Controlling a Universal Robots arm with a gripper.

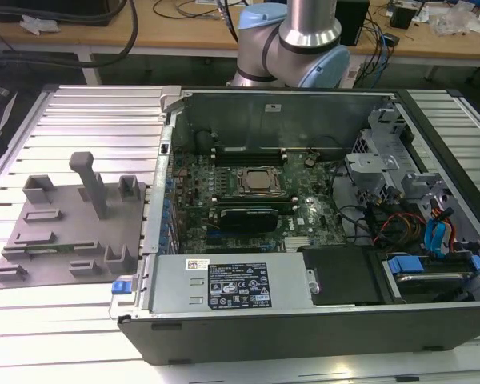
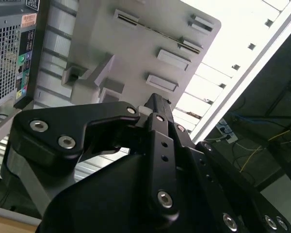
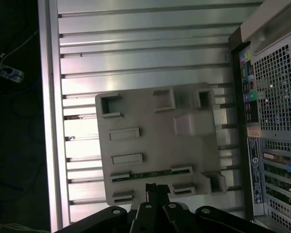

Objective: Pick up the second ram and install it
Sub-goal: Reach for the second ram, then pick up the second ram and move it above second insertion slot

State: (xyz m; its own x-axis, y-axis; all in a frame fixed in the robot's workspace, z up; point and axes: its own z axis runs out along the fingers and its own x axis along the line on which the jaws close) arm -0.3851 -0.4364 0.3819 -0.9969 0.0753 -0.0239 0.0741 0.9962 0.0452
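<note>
The second ram (image 3: 151,173) is a thin green stick lying in a holder of the grey fixture plate (image 3: 155,131), which rests on the ribbed metal table at the exterior view's left (image 1: 64,232). In the second wrist view the ram (image 2: 160,33) is a thin line between two holders. My gripper (image 3: 157,188) hangs well above the plate, near the ram's side of it, shut with nothing between its black fingers (image 2: 156,104). The open computer case (image 1: 304,208) shows the motherboard with the processor (image 1: 260,182) and long memory slots (image 1: 248,150) beside it.
The fixture plate carries several raised grey holders and a tall post (image 1: 88,184). The case's perforated rear panel (image 3: 276,82) stands next to the plate. Drive bays and cables (image 1: 416,216) fill the case's side at the exterior view's right. The arm's base (image 1: 296,40) stands behind the case.
</note>
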